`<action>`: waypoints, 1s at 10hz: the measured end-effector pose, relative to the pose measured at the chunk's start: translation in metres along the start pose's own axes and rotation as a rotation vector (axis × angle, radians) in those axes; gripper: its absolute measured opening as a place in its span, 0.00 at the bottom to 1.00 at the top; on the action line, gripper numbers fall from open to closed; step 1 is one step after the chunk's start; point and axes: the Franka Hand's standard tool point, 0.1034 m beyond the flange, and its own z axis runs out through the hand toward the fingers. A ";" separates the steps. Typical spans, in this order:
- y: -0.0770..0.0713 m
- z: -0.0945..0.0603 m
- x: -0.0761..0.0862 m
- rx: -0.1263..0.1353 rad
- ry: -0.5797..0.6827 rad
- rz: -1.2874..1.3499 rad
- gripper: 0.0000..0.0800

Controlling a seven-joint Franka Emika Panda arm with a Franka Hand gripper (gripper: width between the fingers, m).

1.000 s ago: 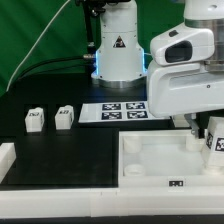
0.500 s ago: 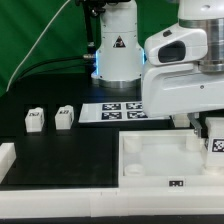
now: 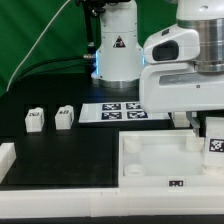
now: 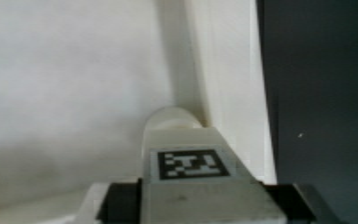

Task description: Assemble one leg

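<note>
My gripper is shut on a white leg with a black-and-white tag on its face; both black pads press its sides. In the exterior view the held leg hangs at the far right corner of the large white tray-like part, with a grey finger showing below the arm's white body. In the wrist view the leg's tip sits against the tray's raised rim. Two more legs stand on the black table at the exterior view's left.
The marker board lies behind the tray near the robot base. A white rail runs along the table's front edge and left side.
The arm with the held leg has shifted slightly toward the exterior view's left over the tray's corner. The loose legs have not moved.
</note>
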 end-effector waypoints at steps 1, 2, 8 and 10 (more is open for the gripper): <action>-0.001 0.001 -0.001 0.002 0.006 0.118 0.38; -0.003 0.002 -0.003 0.001 0.005 0.247 0.38; -0.010 0.005 -0.006 0.035 -0.026 0.773 0.40; -0.010 0.005 -0.006 0.036 -0.025 0.704 0.66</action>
